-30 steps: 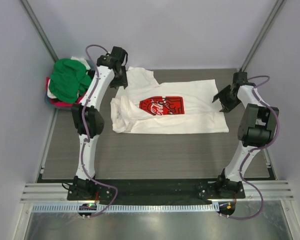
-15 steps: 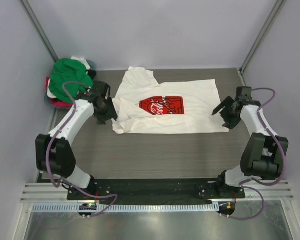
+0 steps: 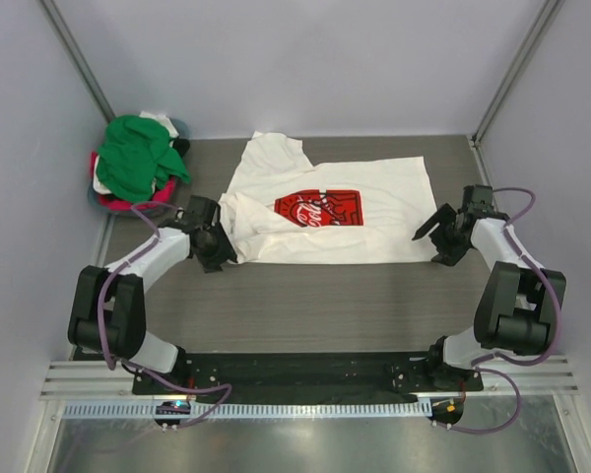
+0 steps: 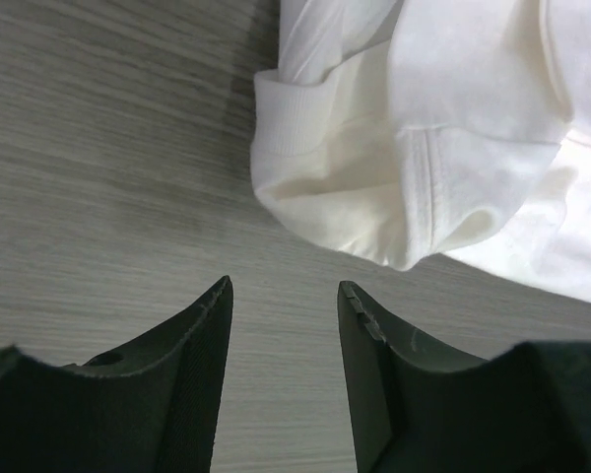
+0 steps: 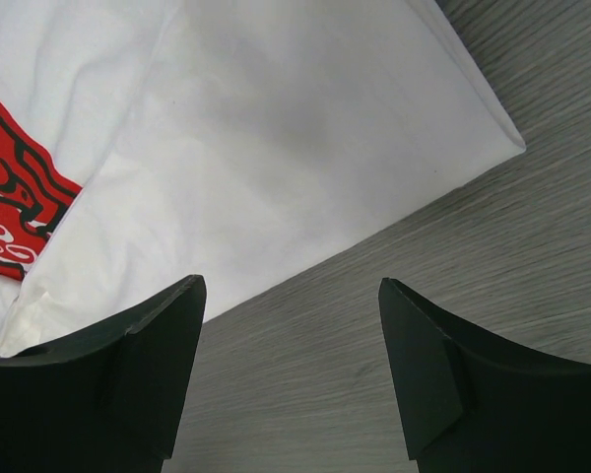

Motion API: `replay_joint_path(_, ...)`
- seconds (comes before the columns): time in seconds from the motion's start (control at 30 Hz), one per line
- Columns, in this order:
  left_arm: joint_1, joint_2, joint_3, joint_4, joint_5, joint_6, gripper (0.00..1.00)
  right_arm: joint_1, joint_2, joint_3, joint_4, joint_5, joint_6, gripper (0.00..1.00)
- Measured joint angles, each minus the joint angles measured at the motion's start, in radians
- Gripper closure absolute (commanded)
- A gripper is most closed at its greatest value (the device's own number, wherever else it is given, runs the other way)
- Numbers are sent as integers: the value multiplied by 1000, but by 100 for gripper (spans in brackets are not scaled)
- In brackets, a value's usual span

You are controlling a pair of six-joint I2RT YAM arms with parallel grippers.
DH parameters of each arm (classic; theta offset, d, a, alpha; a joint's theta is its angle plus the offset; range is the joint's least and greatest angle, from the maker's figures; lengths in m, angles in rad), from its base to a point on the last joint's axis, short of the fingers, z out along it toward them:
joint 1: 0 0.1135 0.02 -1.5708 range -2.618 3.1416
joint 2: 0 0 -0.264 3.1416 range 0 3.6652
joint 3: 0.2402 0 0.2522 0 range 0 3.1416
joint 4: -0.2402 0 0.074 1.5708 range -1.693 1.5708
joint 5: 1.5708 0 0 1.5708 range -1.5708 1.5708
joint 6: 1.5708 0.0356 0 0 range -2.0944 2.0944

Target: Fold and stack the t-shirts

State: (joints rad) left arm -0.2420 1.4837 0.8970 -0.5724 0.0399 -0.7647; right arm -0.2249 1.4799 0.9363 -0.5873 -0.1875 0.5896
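The cream-white t-shirt [image 3: 374,212] with the red Coca-Cola print [image 3: 320,208] lies flat mid-table, hem to the right, one sleeve folded in at its near left. My left gripper [image 3: 221,254] is open and empty, low over the table just short of that folded sleeve [image 4: 374,168]; in the left wrist view the gripper [image 4: 284,296] has bare table between its fingers. My right gripper [image 3: 430,244] is open and empty at the shirt's near right hem corner [image 5: 473,128]; in the right wrist view the gripper [image 5: 291,291] is over bare table beside the hem.
A pile of green, pink-red and white t-shirts [image 3: 133,163] sits at the far left corner by the wall. Grey walls and metal posts close in the back and sides. A metal rail [image 3: 295,379] holds the arm bases at the near edge.
My left arm swung from the far left near the pile down to the shirt's near left sleeve. My right gripper moved nearer, to the shirt's near right corner.
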Motion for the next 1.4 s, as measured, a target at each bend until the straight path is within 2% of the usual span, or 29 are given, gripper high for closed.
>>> replay_joint_path(0.1,0,32,-3,53,11,-19,53,-2,8,-2,17,-4,-5,23)
replay_joint_path(0.23,0,89,-3,109,13,-29,59,-5,39,-11,42,-7,-5,24)
replay_joint_path(0.33,0,134,-3,138,13,-42,78,-6,69,-20,56,-7,-5,24)
replay_joint_path(0.37,0,141,1,140,16,-45,90,-6,81,-21,59,-7,-5,24)
replay_joint_path(0.43,0,151,5,158,11,-47,100,-6,103,-24,67,-6,-5,26)
replay_joint_path(0.57,0,156,23,149,3,-45,100,-6,134,-24,80,2,-5,33)
replay_joint_path(0.73,8,112,116,28,-21,-39,100,-8,144,-22,87,11,0,39)
replay_joint_path(0.87,76,8,188,-67,-7,-30,82,-14,145,-22,87,20,3,42)
replay_joint_path(1.0,190,-46,182,-119,26,-12,78,-20,146,-22,87,21,4,43)
replay_joint_path(1.03,207,-49,162,-124,40,-10,70,-22,146,-22,87,21,5,43)
replay_joint_path(1.07,258,-53,131,-121,58,-5,50,-24,146,-22,87,21,5,43)
replay_joint_path(1.2,336,-57,12,-149,106,2,44,-28,146,-22,87,22,5,43)
replay_joint_path(1.27,341,-72,-26,-161,122,6,37,-28,146,-23,88,23,5,43)
replay_joint_path(1.4,330,-144,-62,-156,140,10,35,-28,144,-26,92,22,5,45)
